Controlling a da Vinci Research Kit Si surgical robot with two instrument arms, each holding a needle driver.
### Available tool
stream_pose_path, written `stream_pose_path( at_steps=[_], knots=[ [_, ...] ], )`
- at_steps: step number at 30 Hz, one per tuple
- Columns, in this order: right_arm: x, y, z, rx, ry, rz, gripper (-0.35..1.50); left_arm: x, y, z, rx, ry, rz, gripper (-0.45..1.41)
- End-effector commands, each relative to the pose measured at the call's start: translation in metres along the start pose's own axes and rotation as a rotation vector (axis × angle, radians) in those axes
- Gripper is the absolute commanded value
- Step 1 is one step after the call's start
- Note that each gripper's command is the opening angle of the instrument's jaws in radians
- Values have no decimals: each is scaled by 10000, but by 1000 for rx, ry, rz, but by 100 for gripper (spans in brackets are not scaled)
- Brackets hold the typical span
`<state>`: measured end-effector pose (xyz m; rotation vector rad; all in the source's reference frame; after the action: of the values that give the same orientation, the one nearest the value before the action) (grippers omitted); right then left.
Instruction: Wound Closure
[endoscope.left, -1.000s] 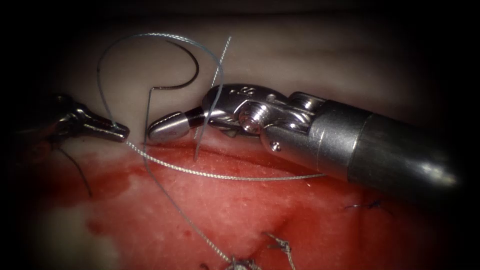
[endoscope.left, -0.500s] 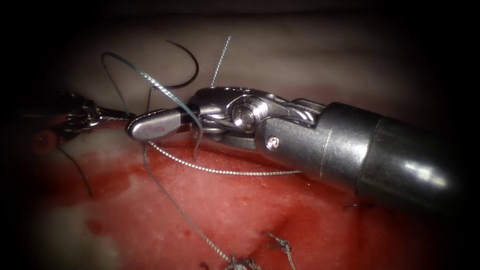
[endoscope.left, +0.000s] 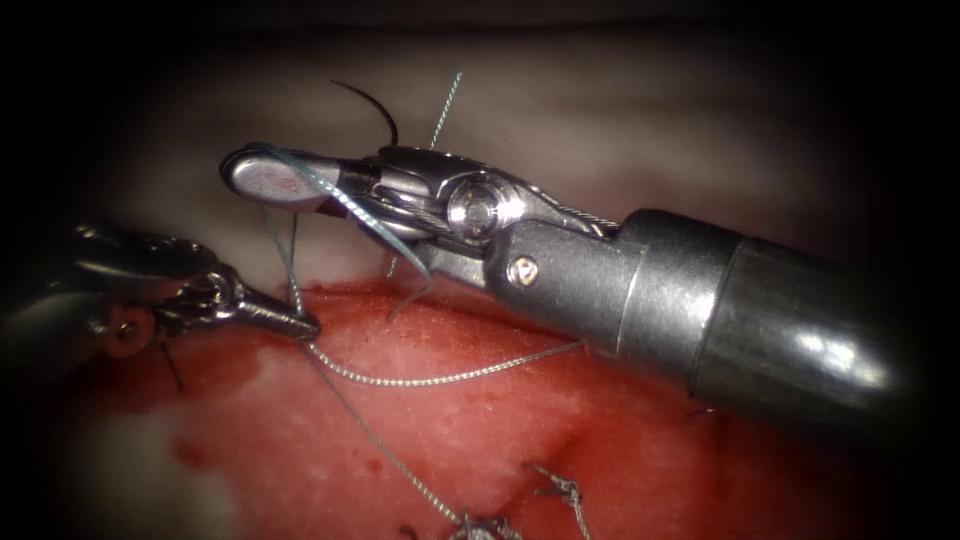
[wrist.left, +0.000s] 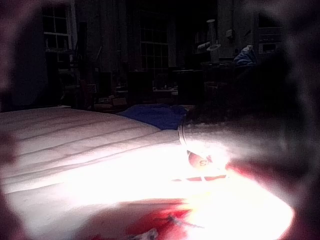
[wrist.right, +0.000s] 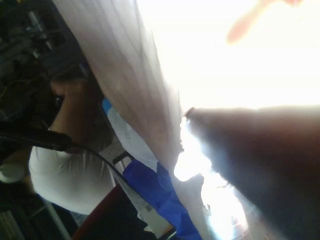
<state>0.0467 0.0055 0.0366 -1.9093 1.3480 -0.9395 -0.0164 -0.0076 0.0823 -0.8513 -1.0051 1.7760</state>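
- Where the view is nearest, cut ends of thread (endoscope.left: 560, 490) stand up from a finished stitch on the tissue (endoscope.left: 600, 440), which is wet with red fluid (endoscope.left: 230, 360).
- Just beyond, the thread (endoscope.left: 440, 378) lies slack across the red surface. One strand runs up from the near stitch and another passes under the right arm's shaft, and both meet at the left gripper (endoscope.left: 300, 325).
- The left gripper is clamped on the thread at its very tip, low over the tissue. Judged from this, its pull should be gentle and even, so the stitch is not dragged.
- Farther back, the right gripper (endoscope.left: 245, 172) is raised, with its jaws together and nothing seen between them. A turn of thread lies draped across it near the hinge.
- That looks like a loop for a knot, and it sits well if it rides behind the tip without sliding off.
- Farthest away, the needle (endoscope.left: 372, 102) lies free over pale tissue, held by neither tool and partly hidden. The loop should stay clear of it.
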Motion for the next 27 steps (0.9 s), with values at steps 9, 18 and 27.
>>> stream_pose_path(
  at_steps=[9, 18, 27],
  knots=[
    [-19, 6, 23, 24, -84, -99, -35, 2, 10, 1, -62, -62, 112, -45],
    [-4, -10, 5, 651, 465, -575, -35, -6, 14, -16, -108, -56, 780, -45],
    [3, -35, -18, 658, 942, -590, -35, -5, 27, -38, -173, -100, 1051, -45]
  ],
)
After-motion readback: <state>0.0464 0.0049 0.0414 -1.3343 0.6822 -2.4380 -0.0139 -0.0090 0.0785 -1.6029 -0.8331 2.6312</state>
